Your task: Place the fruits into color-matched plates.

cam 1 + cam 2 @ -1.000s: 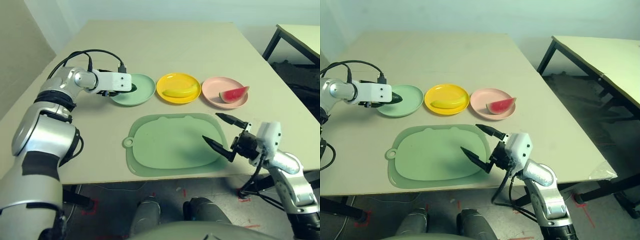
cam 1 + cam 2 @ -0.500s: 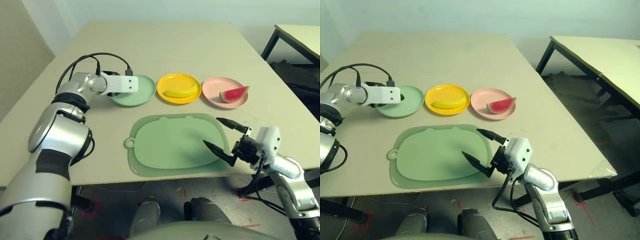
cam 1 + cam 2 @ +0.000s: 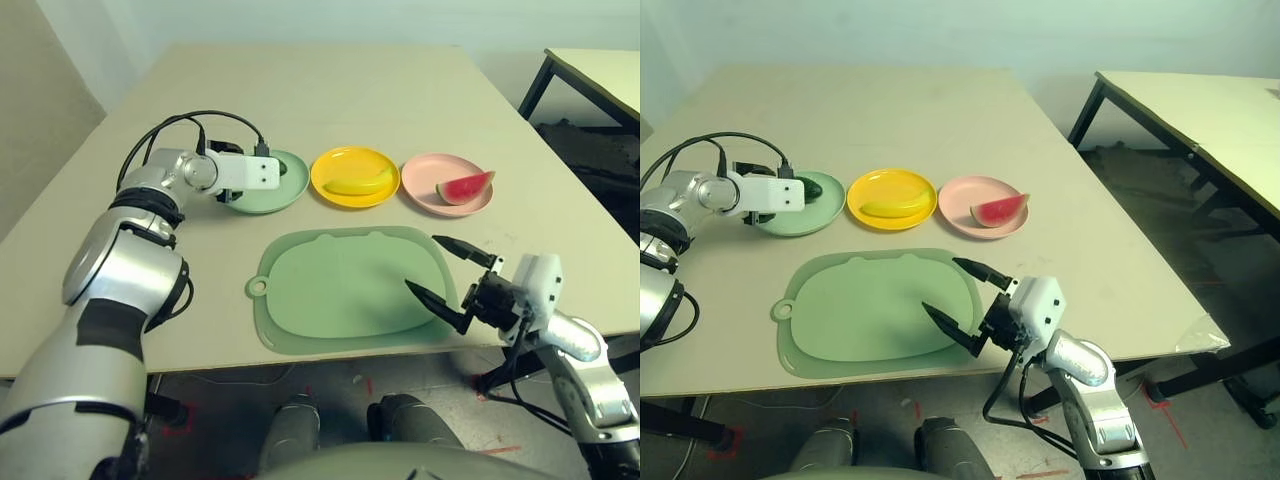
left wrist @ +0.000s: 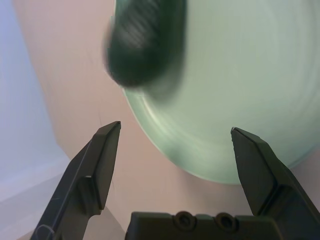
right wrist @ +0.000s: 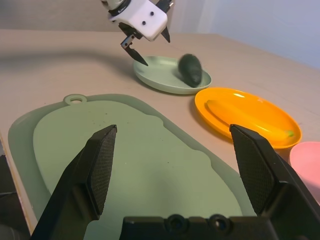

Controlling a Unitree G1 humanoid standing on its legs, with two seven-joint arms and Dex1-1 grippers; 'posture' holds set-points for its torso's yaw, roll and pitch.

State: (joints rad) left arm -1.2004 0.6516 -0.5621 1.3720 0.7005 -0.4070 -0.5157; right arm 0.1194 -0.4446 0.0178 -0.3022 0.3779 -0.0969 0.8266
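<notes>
A dark green avocado (image 5: 190, 69) lies on the mint plate (image 3: 275, 197), blurred in the left wrist view (image 4: 145, 42). My left gripper (image 4: 175, 127) stands open just short of it at the plate's rim, with nothing between its fingers. A banana (image 3: 355, 184) rests in the yellow plate (image 3: 332, 163). The watermelon wedge (image 3: 463, 188) sits in the pink plate (image 3: 422, 180). My right gripper (image 3: 422, 262) hovers open and empty over the right end of the green mat, near the table's front edge.
A large green mat (image 3: 340, 290) lies in front of the three plates. Black cables (image 3: 170, 125) loop above my left wrist. A second table (image 3: 1200, 110) stands to the right across a gap. The far half of the table is bare.
My left gripper has opened and let go of the avocado, which now lies loose on the mint plate. The right arm has stayed put.
</notes>
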